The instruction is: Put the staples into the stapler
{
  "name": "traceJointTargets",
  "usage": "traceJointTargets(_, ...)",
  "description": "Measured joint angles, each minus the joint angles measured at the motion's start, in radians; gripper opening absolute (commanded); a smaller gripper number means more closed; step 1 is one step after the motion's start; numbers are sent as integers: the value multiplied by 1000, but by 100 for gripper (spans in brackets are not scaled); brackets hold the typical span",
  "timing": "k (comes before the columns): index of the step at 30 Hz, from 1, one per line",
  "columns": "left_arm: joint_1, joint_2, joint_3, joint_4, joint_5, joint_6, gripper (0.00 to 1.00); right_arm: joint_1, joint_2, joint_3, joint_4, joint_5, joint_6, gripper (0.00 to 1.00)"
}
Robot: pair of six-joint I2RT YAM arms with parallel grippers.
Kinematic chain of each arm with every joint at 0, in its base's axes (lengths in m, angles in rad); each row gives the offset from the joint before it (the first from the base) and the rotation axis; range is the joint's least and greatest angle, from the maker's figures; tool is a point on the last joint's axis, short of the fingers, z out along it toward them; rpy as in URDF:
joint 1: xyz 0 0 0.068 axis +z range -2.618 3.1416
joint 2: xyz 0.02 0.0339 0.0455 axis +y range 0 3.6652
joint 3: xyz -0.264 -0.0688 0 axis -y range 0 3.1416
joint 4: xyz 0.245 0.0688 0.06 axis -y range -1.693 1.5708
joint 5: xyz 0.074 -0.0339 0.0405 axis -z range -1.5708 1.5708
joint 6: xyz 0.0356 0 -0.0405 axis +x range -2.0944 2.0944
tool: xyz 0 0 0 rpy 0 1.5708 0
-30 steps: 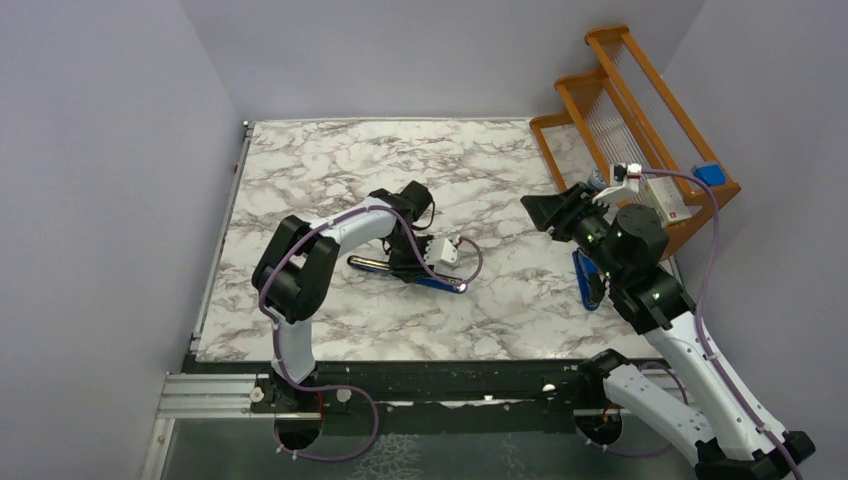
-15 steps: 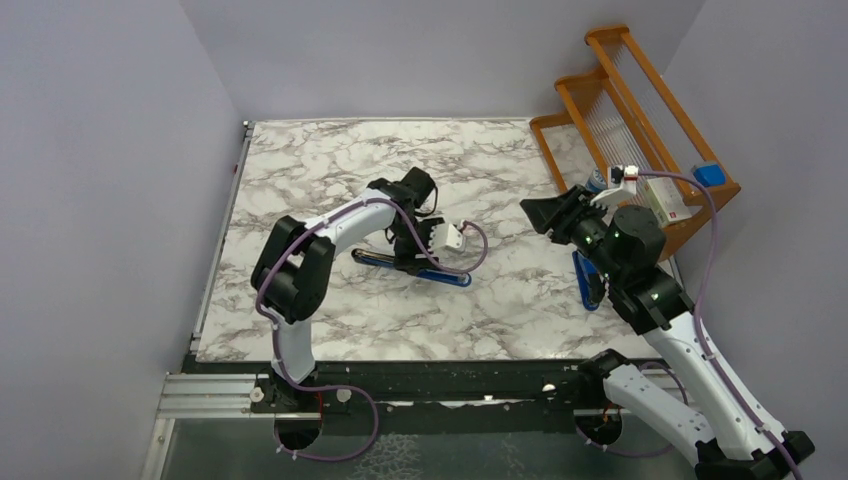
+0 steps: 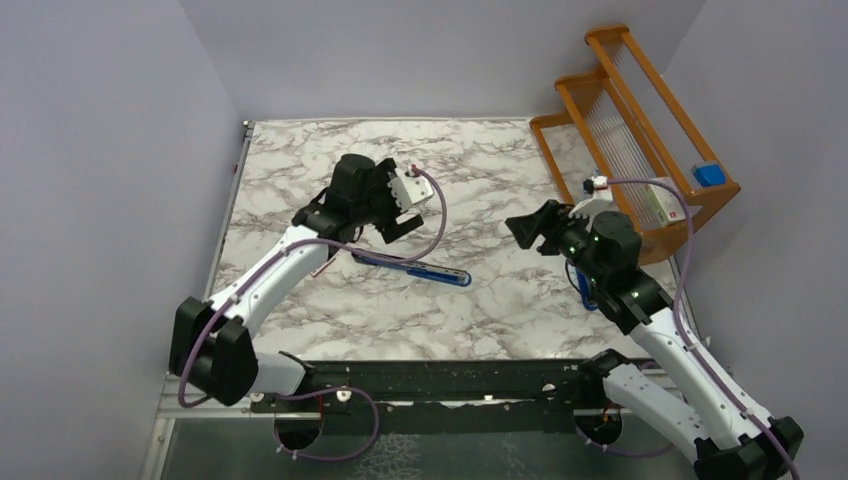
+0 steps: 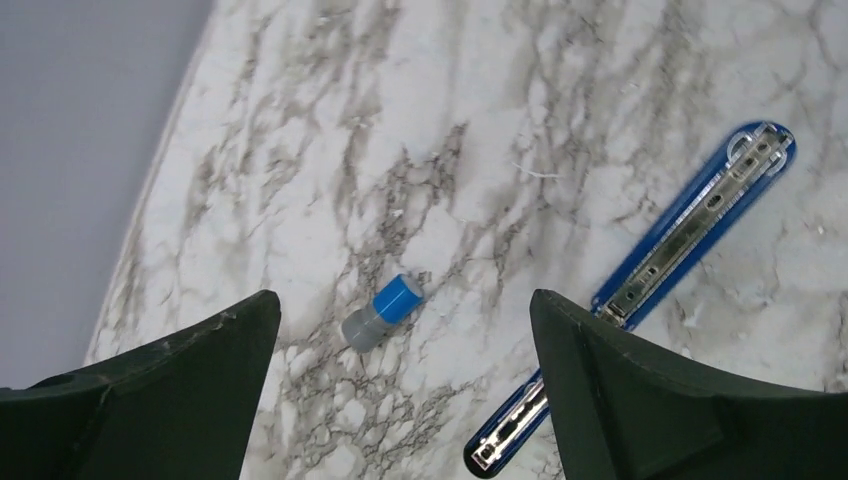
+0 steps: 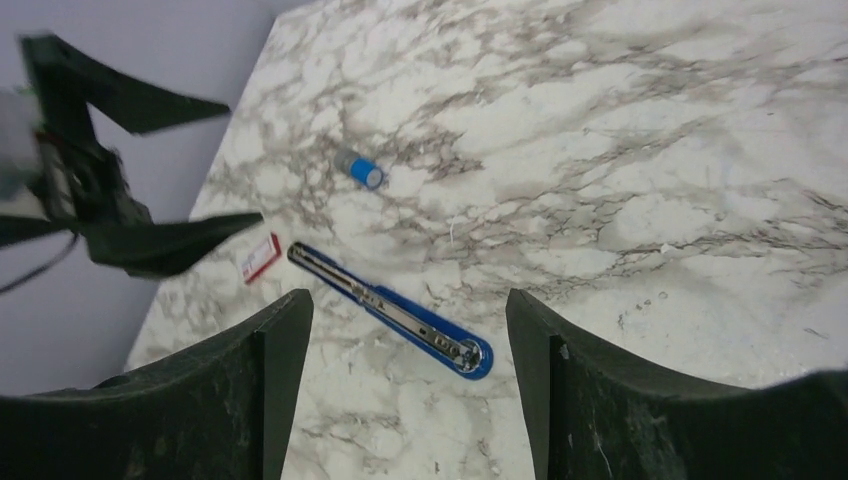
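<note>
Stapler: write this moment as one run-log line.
stapler: open flat | staples box: beside it | left gripper: jaws open | right gripper: jaws open

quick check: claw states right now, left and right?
Left claw: open, holding nothing.
Right claw: open, holding nothing.

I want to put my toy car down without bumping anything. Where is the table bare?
Bare: the far strip of the table, and the near strip between the stapler and the front edge. Crowded: around the stapler, with the small box and blue-capped tube.
</note>
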Motion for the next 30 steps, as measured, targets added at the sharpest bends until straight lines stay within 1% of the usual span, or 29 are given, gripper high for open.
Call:
traceJointTargets(2,0,-96,-89,143,-84,-122,99,0,45,-23,34,-73,-42,75)
traceJointTargets(4,0,-144,-130,221,-156,-235,99,0,154,-18,72,-179,-97,75)
traceJointTargets(6,2,-159,-130,262,-233,-365,98,1,279,-2,111,-280,-146,76)
traceJointTargets(7,6,-156,-115,264,-269,-424,96,5,353,7,129,-329,-170,77)
traceJointTargets(8,11,-150,-98,259,-294,-474,96,13,419,17,141,-365,-190,77)
traceJointTargets(10,25,-136,-66,249,-336,-566,99,56,554,51,150,-414,-242,77)
traceJointTargets(12,53,-141,-71,262,-373,-666,99,119,670,101,153,-439,-297,77)
traceJointTargets(16,127,-198,-167,317,-411,-816,99,237,829,195,166,-453,-411,75)
traceJointTargets(18,162,-221,-198,319,-419,-863,99,278,875,228,170,-453,-470,72)
traceJointTargets(21,196,-226,-202,325,-427,-906,99,303,934,276,180,-450,-555,69)
traceJointTargets(26,204,-226,-202,325,-427,-919,99,304,999,316,192,-415,-658,67)
traceJointTargets(30,204,-229,-202,325,-427,-920,99,304,1046,345,186,-403,-718,63)
